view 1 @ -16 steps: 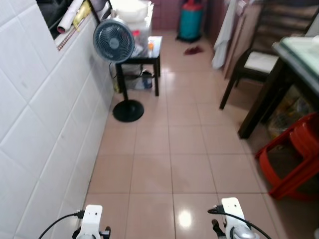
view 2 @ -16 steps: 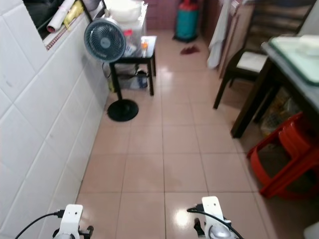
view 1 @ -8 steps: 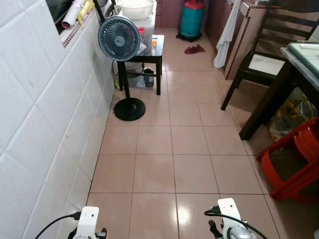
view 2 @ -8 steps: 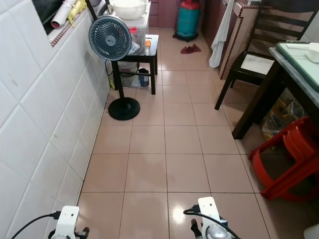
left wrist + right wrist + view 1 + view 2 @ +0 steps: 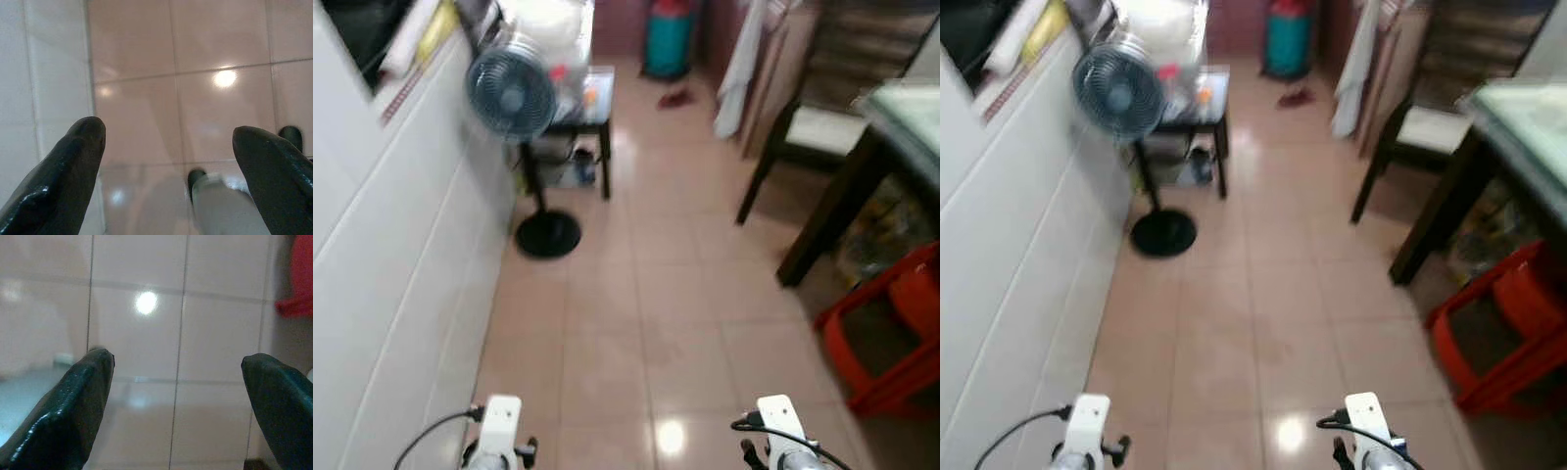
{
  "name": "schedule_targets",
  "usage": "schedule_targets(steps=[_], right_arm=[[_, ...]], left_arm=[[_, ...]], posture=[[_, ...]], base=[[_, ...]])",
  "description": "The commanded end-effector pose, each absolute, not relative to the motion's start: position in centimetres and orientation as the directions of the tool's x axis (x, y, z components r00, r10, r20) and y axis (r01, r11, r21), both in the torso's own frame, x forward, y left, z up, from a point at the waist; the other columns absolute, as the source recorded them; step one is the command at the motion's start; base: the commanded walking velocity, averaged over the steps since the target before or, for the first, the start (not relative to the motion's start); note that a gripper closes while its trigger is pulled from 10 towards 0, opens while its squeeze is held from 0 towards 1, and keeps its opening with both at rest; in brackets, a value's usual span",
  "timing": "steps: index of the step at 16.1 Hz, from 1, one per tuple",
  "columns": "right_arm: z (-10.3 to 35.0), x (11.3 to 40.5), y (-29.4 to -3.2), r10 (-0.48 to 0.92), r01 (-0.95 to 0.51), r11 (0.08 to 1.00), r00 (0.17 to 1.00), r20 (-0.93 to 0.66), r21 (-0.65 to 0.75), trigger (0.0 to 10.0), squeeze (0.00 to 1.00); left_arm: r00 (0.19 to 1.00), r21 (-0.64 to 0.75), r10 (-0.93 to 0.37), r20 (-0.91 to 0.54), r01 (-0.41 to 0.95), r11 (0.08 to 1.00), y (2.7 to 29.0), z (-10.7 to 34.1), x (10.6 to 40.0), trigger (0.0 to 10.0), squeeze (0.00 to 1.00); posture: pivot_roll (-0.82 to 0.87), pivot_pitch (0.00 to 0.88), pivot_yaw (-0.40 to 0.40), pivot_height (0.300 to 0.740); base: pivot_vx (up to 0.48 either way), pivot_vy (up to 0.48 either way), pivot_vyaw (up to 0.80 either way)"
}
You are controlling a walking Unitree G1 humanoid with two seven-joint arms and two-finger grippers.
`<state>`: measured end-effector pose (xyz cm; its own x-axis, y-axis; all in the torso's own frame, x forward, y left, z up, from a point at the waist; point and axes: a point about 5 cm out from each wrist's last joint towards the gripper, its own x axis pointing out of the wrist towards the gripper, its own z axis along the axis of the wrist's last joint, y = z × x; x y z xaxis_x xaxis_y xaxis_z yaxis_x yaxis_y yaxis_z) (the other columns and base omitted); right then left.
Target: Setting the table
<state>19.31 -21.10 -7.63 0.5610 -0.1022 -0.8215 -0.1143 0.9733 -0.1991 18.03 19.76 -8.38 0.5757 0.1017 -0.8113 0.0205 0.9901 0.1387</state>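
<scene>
The table (image 5: 901,108) sits at the right edge of the frame, its glass top running away toward the upper right, long side along the wall of the frame; a dark leg (image 5: 822,220) drops to the floor (image 5: 646,294). A chair (image 5: 808,127) stands just beyond it, red stools (image 5: 891,333) below. A fan (image 5: 512,93) stands upper left by the tiled wall (image 5: 391,274). The head views are blurred. Left gripper (image 5: 168,142) hangs over the floor, fingers spread wide, holding nothing. Right gripper (image 5: 178,377) likewise spread wide and empty above the tiles

Blurred fan (image 5: 512,93) beside tiled wall (image 5: 391,264).
</scene>
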Motion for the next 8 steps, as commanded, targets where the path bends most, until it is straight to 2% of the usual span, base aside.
schedule_targets(steps=[1,4,8], right_arm=[[-7.72,19.54,-19.92,-0.075,-0.129,0.976,0.565,-0.822,-0.178,10.0,0.00],[-7.70,19.62,-19.78,-0.071,-0.133,0.975,0.566,-0.821,-0.176,10.0,0.00],[-7.71,19.61,-19.77,-0.067,-0.133,0.976,0.564,-0.823,-0.171,10.0,0.00]], left_arm=[[0.539,0.171,0.135,-0.831,0.016,0.985,21.28,-8.72,16.78,10.0,0.00],[0.538,0.172,0.136,-0.832,0.017,0.985,21.35,-8.70,16.79,10.0,0.00],[0.537,0.175,0.137,-0.832,0.020,0.984,21.42,-8.69,16.79,10.0,0.00]], posture=[[-0.10,0.104,0.007,0.740],[-0.10,0.104,0.010,0.740],[-0.10,0.105,0.011,0.740]], base=[[0.454,0.000,0.00],[0.453,0.000,0.00],[0.445,0.000,0.63]])
